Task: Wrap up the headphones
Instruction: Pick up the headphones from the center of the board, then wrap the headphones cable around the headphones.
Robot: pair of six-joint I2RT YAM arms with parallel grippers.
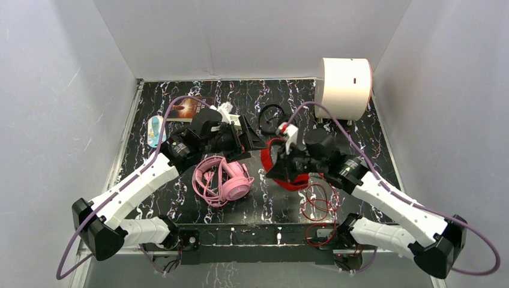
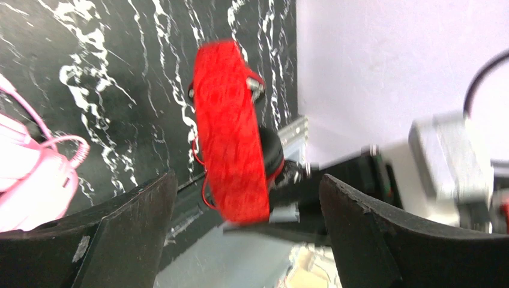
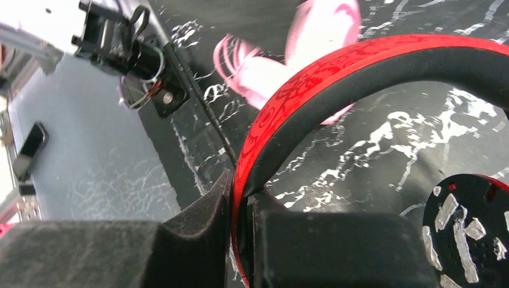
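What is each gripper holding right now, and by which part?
The right gripper grips the red headphones by the headband, pinched between its jaws. The left gripper is open and holds nothing.

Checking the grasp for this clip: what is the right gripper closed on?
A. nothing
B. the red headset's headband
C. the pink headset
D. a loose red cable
B: in the right wrist view the right gripper has both fingers pressed on the red headband, while the pink headset lies apart from it.
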